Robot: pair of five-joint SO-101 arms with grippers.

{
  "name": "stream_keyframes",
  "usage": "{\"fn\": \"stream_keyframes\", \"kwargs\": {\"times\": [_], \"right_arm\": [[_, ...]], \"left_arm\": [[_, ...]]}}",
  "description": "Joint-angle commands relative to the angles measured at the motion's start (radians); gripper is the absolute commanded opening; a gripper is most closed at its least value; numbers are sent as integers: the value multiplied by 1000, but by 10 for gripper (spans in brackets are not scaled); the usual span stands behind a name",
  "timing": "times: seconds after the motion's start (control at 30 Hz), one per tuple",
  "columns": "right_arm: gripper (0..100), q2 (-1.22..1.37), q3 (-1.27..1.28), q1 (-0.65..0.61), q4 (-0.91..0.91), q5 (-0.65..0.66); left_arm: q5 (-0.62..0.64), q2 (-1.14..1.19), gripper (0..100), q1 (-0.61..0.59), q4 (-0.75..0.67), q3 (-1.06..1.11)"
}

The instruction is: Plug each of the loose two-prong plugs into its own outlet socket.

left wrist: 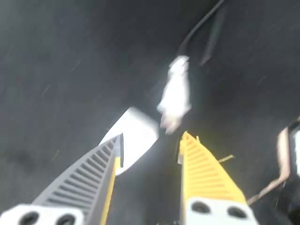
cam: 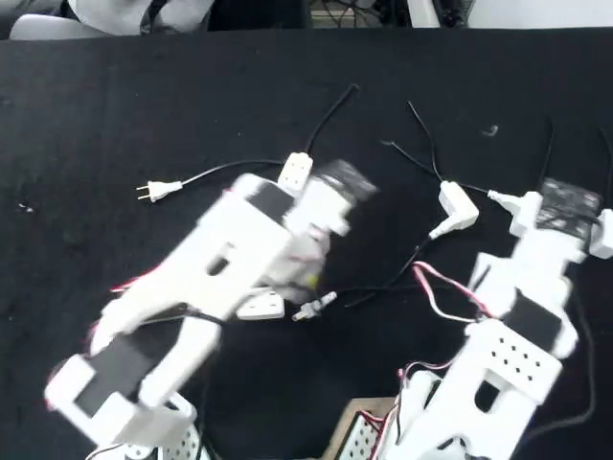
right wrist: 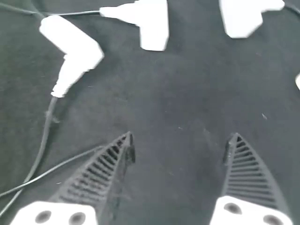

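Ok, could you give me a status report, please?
Left gripper open above white block, corded connector beyond. Right gripper open over black table. Two-prong plug loose.

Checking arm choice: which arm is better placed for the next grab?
Probably left. The left hand, open, is just short of a white corded piece; the right hand hangs over bare table.

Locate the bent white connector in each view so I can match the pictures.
High view: bent white connector, right of centre.
Right wrist view: the connector, beyond the right gripper.
Left wrist view: aimed elsewhere, at a straight white socket.
Shared landmark: the T-shaped white adapter beside it.
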Motion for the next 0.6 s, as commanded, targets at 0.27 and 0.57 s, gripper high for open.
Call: {"fn": "stream_keyframes", "kwargs": {"times": [0.27,0.57], "right_arm": [[237,-16,24,-543,12,491],[325,-16,186,-822,100,749]], "left_arm": [[-133,-554,202,-484,-124,516],[-272,-543,202,-880,-276,762]]}}
